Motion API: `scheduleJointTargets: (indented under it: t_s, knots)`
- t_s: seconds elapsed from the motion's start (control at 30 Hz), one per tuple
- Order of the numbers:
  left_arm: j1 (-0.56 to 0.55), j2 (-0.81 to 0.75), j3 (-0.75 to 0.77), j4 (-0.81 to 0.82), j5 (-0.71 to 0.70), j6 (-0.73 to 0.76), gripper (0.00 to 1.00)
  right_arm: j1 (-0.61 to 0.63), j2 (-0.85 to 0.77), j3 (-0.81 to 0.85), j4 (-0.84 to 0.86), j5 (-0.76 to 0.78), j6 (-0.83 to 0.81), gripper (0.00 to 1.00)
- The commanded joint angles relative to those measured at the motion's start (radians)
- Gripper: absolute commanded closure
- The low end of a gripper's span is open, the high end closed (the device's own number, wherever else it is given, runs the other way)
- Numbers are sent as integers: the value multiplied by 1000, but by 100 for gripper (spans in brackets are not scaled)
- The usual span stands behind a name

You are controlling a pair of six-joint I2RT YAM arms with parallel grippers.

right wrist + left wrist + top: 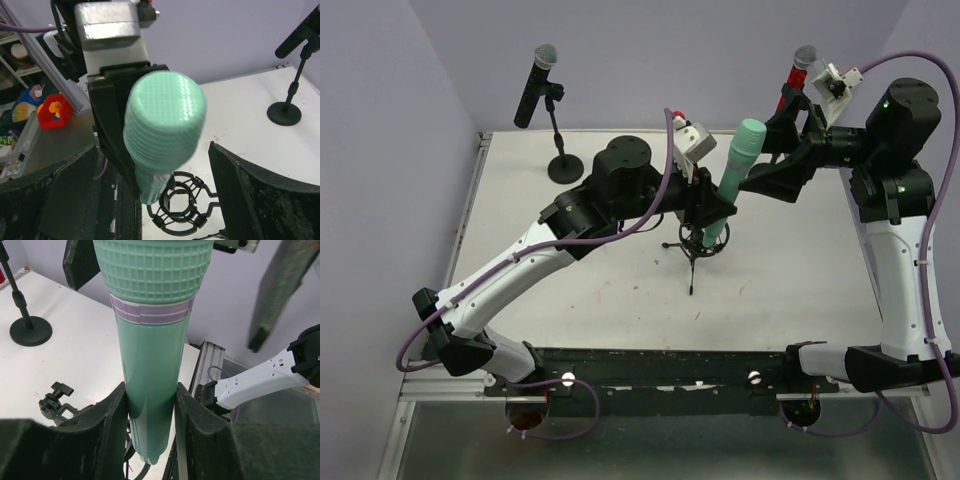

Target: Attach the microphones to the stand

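My left gripper (713, 205) (150, 390) is shut on the lower body of the teal-green microphone (740, 165) (150, 340) (165, 120), which it holds upright, head up. The microphone's tail hangs well above the black ring mount (185, 210) on the small tripod stand (693, 250). My right gripper (767, 160) (152, 150) stands open with a finger on either side of the microphone's head, touching nothing. A black microphone (535, 85) (300, 30) sits clipped on a round-base stand (565, 168) (284, 112) at the back left. At the back right a red microphone (790, 90) rises behind my right arm.
Walls close the table at the back and both sides. A clip piece (55, 400) of the tripod stand shows low in the left wrist view. Off the table's edge are bins of coloured parts (50, 110).
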Motion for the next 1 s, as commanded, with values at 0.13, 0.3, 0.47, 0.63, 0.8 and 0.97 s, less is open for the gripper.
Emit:
scheduleJointTargets:
  t_s: [0.13,0.3,0.47,0.63,0.8,0.97]
  knots:
    - [-22,59,78,-14,10,-9,97,6,17,52,128,-8,179,1]
    - [-24,68,80,-5,30,-19,97,6,29,23,260,-30,314,13]
    - [-24,67,81,-2,32,-17,97,5,37,-22,430,-62,465,33]
    - [-24,67,84,-5,20,-16,96,6,25,-63,518,-79,526,57]
    - [-23,47,84,-25,-6,-17,78,6,26,-54,547,-93,546,79]
    - [-19,-8,54,-20,-25,-23,36,6,63,18,553,-87,551,85]
